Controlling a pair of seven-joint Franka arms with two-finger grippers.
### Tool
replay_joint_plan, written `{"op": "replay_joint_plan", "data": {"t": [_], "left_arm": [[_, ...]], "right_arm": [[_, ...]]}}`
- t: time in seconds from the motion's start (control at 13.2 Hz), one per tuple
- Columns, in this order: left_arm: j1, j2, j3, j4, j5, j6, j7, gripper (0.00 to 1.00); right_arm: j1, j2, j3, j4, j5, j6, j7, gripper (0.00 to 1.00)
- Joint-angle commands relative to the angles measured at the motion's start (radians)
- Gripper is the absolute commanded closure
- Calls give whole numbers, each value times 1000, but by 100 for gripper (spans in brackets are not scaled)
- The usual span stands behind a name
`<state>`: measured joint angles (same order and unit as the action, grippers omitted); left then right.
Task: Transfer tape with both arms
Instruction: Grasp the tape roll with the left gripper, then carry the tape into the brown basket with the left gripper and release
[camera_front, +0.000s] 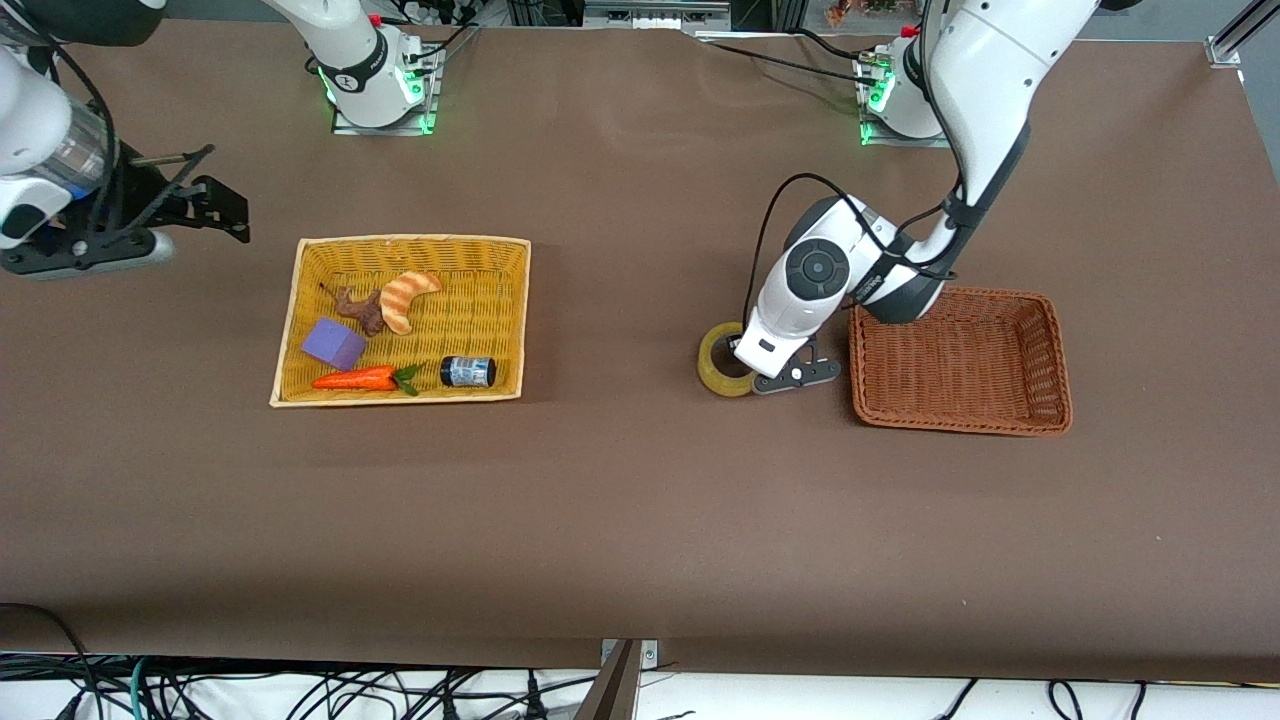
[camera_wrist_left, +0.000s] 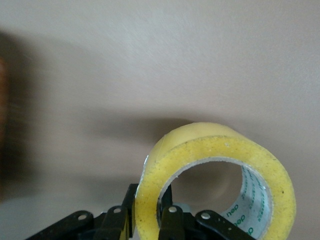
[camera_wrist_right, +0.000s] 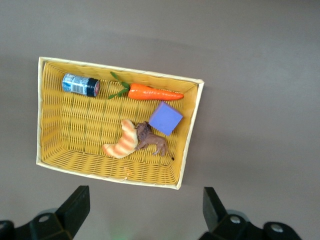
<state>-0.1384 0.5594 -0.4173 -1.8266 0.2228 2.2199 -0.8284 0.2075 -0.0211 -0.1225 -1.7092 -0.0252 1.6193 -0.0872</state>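
The tape, a yellowish ring, is held a little above the table just beside the brown basket, on the side toward the right arm's end. My left gripper is shut on the tape. In the left wrist view one finger is outside the ring's wall and the other inside, pinching the tape. My right gripper is open and empty, up in the air near the right arm's end of the table. Its fingers stand wide apart.
A yellow basket holds a small dark jar, a carrot, a purple block, a croissant and a brown figure. It also shows in the right wrist view. The brown basket is empty.
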Motion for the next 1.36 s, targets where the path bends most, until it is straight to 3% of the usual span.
{"op": "replay_joint_plan", "data": {"t": [0.0, 0.38, 0.61, 0.83, 1.06, 1.29], "left_arm": [[20, -136, 18, 53, -74, -222, 219, 100], [22, -269, 293, 23, -146, -327, 786, 100], [23, -271, 406, -15, -146, -301, 928, 100], [25, -271, 489, -100, -146, -174, 1077, 100], [32, -271, 518, -233, -146, 21, 1126, 100], [34, -240, 525, -264, -146, 115, 1126, 100]], "right_arm": [[1, -11, -9, 13, 13, -19, -14, 0], [1, -11, -9, 13, 10, -18, -12, 0], [1, -11, -11, 13, 11, -18, -12, 0], [1, -11, -9, 13, 10, -18, -12, 0], [1, -11, -9, 13, 11, -18, -12, 0], [1, -11, -9, 13, 11, -18, -12, 0]]}}
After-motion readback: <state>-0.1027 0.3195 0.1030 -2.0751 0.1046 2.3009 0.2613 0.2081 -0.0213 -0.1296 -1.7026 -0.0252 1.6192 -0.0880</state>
